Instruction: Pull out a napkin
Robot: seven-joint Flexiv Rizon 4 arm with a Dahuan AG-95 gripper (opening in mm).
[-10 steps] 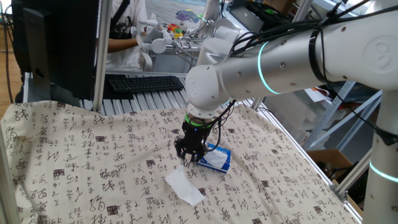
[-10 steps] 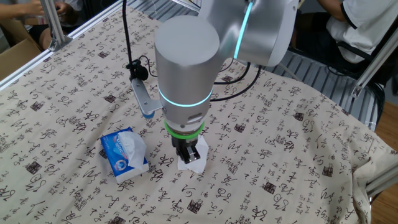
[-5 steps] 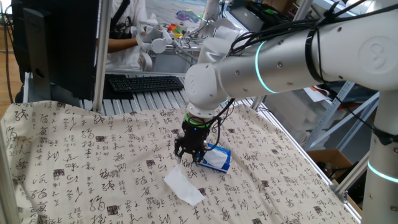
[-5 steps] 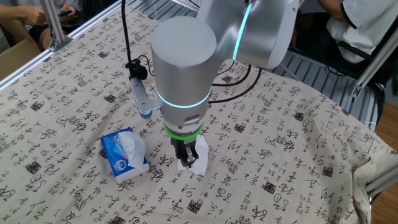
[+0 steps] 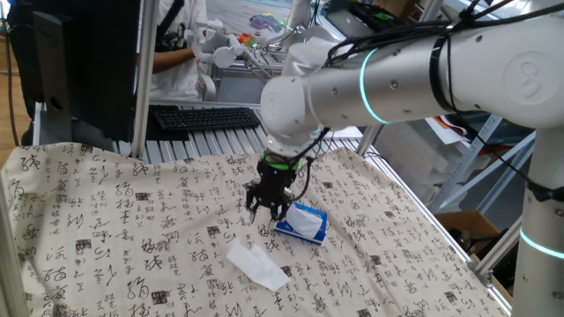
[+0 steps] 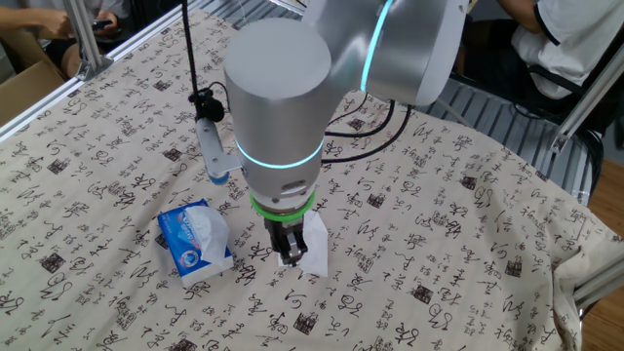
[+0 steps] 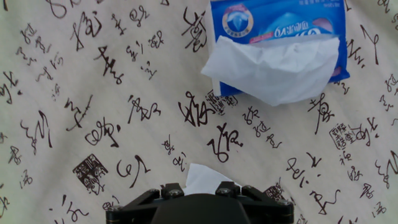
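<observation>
The napkin [image 5: 257, 264] is a plain white sheet lying flat on the printed cloth, in front of the blue-and-white tissue pack [image 5: 301, 223]. My gripper [image 5: 267, 209] hangs a little above the cloth beside the pack, jaws open and empty. In the other fixed view my gripper [image 6: 290, 255] is over the napkin [image 6: 315, 244], with the pack [image 6: 195, 241] to its left. In the hand view the pack [image 7: 280, 25] is at the top with another tissue [image 7: 273, 65] poking out. A corner of the napkin [image 7: 200, 177] shows just above my gripper [image 7: 202, 188].
A black keyboard [image 5: 207, 117] lies beyond the table's far edge, with a person seated behind it. A metal post [image 5: 141, 79] stands at the back left. A cardboard box [image 6: 29, 83] sits off the table. The cloth's edge drops off at the right [image 6: 575, 263].
My gripper has risen a little and shifted slightly. The napkin's raised corner has come down onto the cloth and the pack has not moved.
</observation>
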